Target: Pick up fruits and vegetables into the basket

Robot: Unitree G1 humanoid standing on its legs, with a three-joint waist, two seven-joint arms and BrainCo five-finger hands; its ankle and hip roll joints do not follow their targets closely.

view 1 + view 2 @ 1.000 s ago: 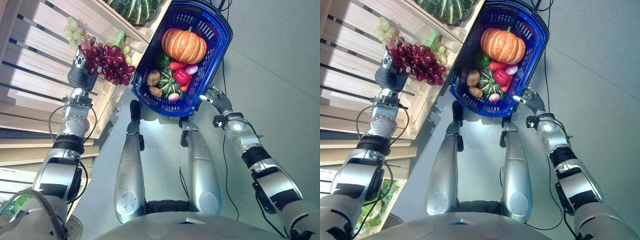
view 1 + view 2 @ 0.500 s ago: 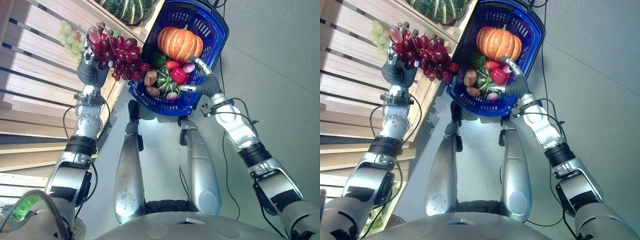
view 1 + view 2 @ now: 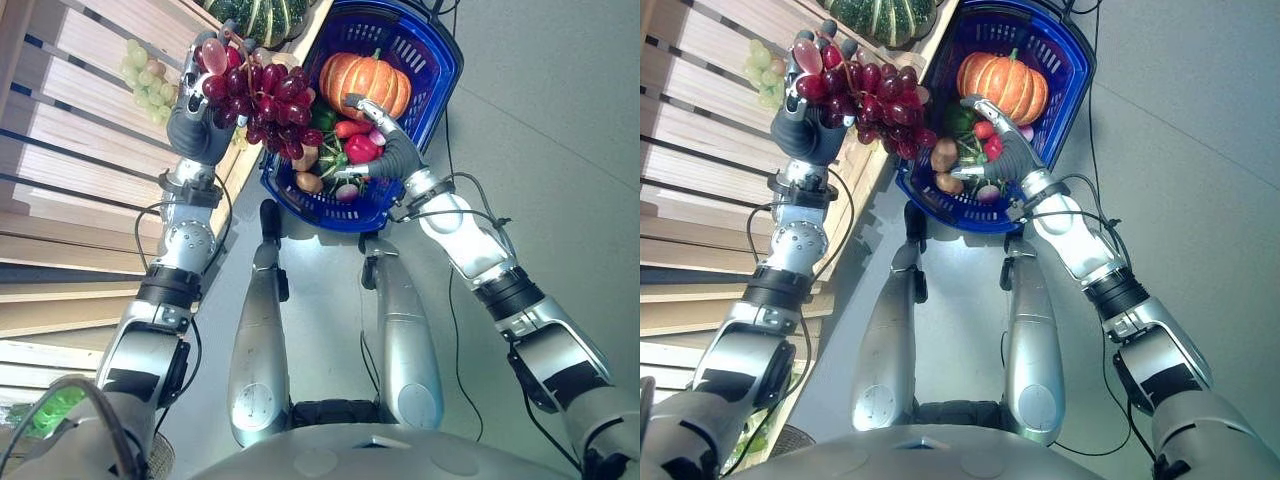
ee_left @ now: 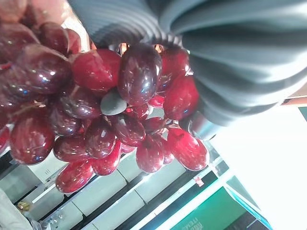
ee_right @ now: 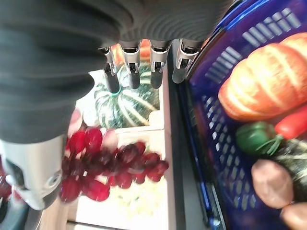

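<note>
In the left eye view we see the left robot hand [image 3: 200, 120] raised with its fingers curled round a bunch of red grapes [image 3: 262, 100], which hangs just beside the near left rim of the blue basket [image 3: 440, 75]; the basket holds an orange pumpkin [image 3: 368, 82], a red pepper [image 3: 362, 148] and a potato [image 3: 307, 156]; green grapes [image 3: 145, 68] lie on the wooden shelf [image 3: 80, 140]; the right robot hand [image 3: 385, 150] reaches over the basket, fingers straight and released.

In the right eye view a striped green squash [image 3: 875, 18] sits on the shelf above the red bunch.

In the left wrist view we see the red grapes pressed close against the hand's dark cover.

In the right wrist view the right robot hand's fingers [image 5: 129, 64] extend straight, grasping nothing; beyond them lie the squash, the red grapes and the basket rim.
</note>
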